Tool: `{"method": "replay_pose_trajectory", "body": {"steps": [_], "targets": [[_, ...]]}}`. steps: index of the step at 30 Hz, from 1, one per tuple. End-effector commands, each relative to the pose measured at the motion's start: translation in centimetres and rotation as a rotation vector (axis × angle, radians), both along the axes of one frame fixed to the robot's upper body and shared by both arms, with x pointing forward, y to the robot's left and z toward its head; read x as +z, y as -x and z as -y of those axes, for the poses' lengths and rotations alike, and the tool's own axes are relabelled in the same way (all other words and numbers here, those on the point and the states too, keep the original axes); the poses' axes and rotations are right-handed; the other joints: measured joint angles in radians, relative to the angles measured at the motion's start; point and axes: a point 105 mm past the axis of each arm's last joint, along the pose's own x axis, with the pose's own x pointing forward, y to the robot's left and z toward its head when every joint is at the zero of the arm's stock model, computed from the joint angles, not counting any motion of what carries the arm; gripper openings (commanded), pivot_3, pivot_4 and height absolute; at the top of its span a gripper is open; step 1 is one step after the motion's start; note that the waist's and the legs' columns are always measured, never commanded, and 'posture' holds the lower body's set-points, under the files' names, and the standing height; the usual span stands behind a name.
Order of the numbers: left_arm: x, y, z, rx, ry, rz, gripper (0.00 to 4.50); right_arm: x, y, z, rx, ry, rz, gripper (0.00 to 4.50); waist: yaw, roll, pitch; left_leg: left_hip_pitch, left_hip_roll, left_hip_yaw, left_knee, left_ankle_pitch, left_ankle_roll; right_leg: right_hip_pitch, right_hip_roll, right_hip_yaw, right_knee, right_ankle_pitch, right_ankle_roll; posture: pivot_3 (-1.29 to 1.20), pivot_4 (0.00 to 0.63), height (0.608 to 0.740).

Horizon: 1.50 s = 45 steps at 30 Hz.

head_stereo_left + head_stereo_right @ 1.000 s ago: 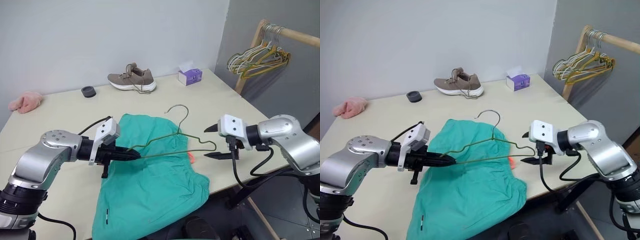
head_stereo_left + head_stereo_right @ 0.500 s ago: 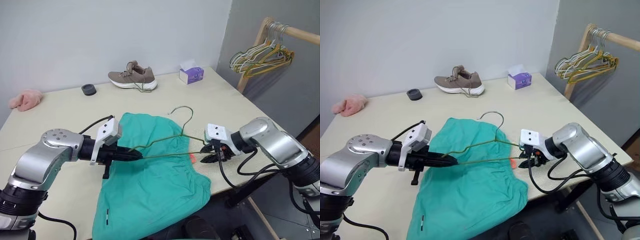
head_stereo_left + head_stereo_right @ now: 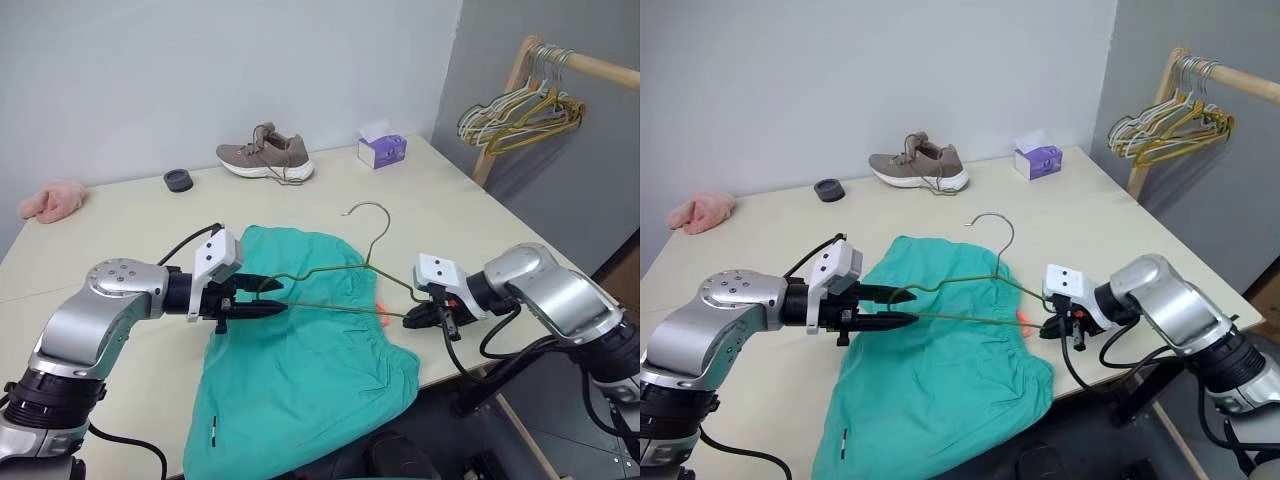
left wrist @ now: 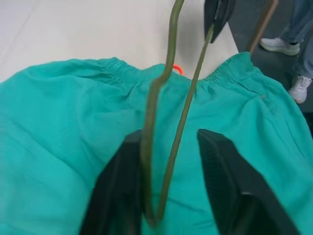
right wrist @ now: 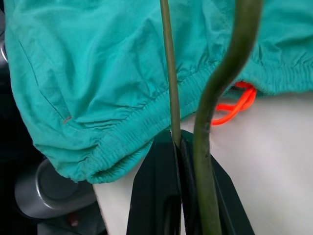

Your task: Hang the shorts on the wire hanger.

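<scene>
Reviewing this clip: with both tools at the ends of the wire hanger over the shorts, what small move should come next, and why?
Probably draw the left tool back off the wire hanger. Its fingers stand apart around the wire's end without pinching it, while the right tool is shut on the bottom bar at the other end. The shorts lie flat on the table, so a free left tool could next lift the waistband.

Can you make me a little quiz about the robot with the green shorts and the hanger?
1. True or false: the shorts already hang on the hanger.
2. Which gripper is shut on the hanger? A) left B) right
3. What stands on the table beside the purple tissue box?

Key: 1. False, they lie flat beneath it. 2. B; the left gripper is open around the hanger's other end. 3. A shoe.
</scene>
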Motion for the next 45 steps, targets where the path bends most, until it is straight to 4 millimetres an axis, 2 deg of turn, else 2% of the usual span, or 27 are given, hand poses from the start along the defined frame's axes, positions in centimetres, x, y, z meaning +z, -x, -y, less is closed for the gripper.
{"method": "replay_pose_trajectory", "body": {"steps": [1, 5, 6, 9, 14, 20, 24, 31, 36, 42, 45], "targets": [[1.2, -1.1, -1.6, 0.093, 0.028, 0.069, 2.99, 1.2, 0.2, 1.1, -0.055, -0.023, 0.029, 0.00, 0.001, 0.000, 0.000, 0.000, 0.000, 0.000, 0.000, 0.000, 0.000, 0.000, 0.000, 0.000, 0.000, 0.000, 0.000, -0.33, 0.000, 0.740], [1.3, -2.3, -3.9, 0.211, 0.061, 0.086, 4.31, 0.9, 1.0, 2.8, -0.153, -0.038, -0.008, 0.00, -0.002, 0.000, 0.000, 0.000, 0.000, 0.000, 0.000, 0.000, 0.000, 0.000, 0.000, 0.000, 0.000, 0.000, 0.000, -0.35, 0.000, 0.740], [1.1, -2.4, -4.4, 0.230, 0.062, 0.084, 4.47, 0.8, 1.2, 3.2, -0.179, -0.042, -0.016, 0.00, -0.002, 0.000, 0.000, 0.000, 0.000, 0.000, 0.000, 0.000, 0.000, 0.000, 0.000, 0.000, 0.000, 0.000, 0.000, -0.35, 0.000, 0.740], [0.2, -1.8, -5.0, 0.222, 0.062, 0.042, 4.47, 0.3, 2.4, 4.7, -0.272, -0.058, -0.072, 0.00, -0.002, 0.000, -0.001, 0.000, 0.000, 0.000, 0.000, 0.000, 0.000, 0.000, 0.000, 0.000, 0.000, 0.000, 0.000, -0.36, 0.000, 0.740], [-1.0, -0.1, -4.1, 0.126, 0.053, 0.018, 4.47, -0.9, 4.7, 6.6, -0.472, -0.104, -0.200, 0.00, -0.002, -0.001, -0.001, 0.000, 0.000, 0.001, 0.000, 0.000, 0.000, 0.000, 0.000, 0.000, 0.000, 0.000, 0.001, -0.38, 0.000, 0.740], [-1.0, -0.3, -3.3, 0.100, 0.046, 0.095, 4.47, -2.5, 5.4, 8.4, -0.693, -0.120, -0.284, 0.00, -0.003, -0.001, -0.001, 0.001, 0.000, 0.002, 0.003, 0.000, 0.000, 0.001, 0.000, 0.001, 0.001, -0.001, 0.001, -0.38, 0.000, 0.740], [-1.1, -0.3, -3.0, 0.070, 0.013, 0.144, 4.47, -3.2, 6.1, 8.4, -0.705, -0.093, -0.315, 0.00, -0.004, -0.001, -0.001, 0.000, 0.001, 0.002, 0.007, 0.000, 0.001, 0.002, 0.000, 0.001, 0.002, 0.000, 0.001, -0.38, 0.000, 0.740], [-1.0, -0.8, -2.8, 0.064, -0.024, 0.213, 4.47, -3.8, 7.4, 7.3, -0.656, -0.074, -0.412, 0.00, -0.003, -0.001, -0.001, 0.000, 0.001, 0.003, 0.010, 0.000, 0.001, 0.002, 0.000, 0.001, 0.002, 0.000, 0.001, -0.37, 0.000, 0.740], [-1.0, -0.8, -2.8, 0.075, -0.027, 0.223, 4.47, -3.0, 7.4, 6.8, -0.649, -0.119, -0.445, 0.00, -0.002, -0.002, -0.001, 0.000, 0.001, 0.003, 0.010, -0.001, 0.002, 0.002, 0.000, 0.001, 0.002, 0.000, 0.001, -0.36, 0.000, 0.740], [-1.0, -0.6, -2.5, 0.072, -0.008, 0.211, 4.47, -2.6, 6.9, 7.6, -0.742, -0.189, -0.477, 0.00, 0.002, -0.002, -0.001, -0.001, 0.001, 0.003, 0.010, -0.001, 0.002, 0.003, 0.000, 0.001, 0.002, 0.000, 0.002, -0.36, 0.000, 0.740], [-1.3, -0.2, -2.1, 0.063, -0.002, 0.190, 4.47, -3.1, 7.6, 8.2, -0.777, -0.172, -0.495, 0.00, 0.003, -0.002, -0.001, -0.001, 0.001, 0.003, 0.010, -0.001, 0.002, 0.002, 0.000, 0.001, 0.001, 0.000, 0.002, -0.37, 0.000, 0.740]]}}
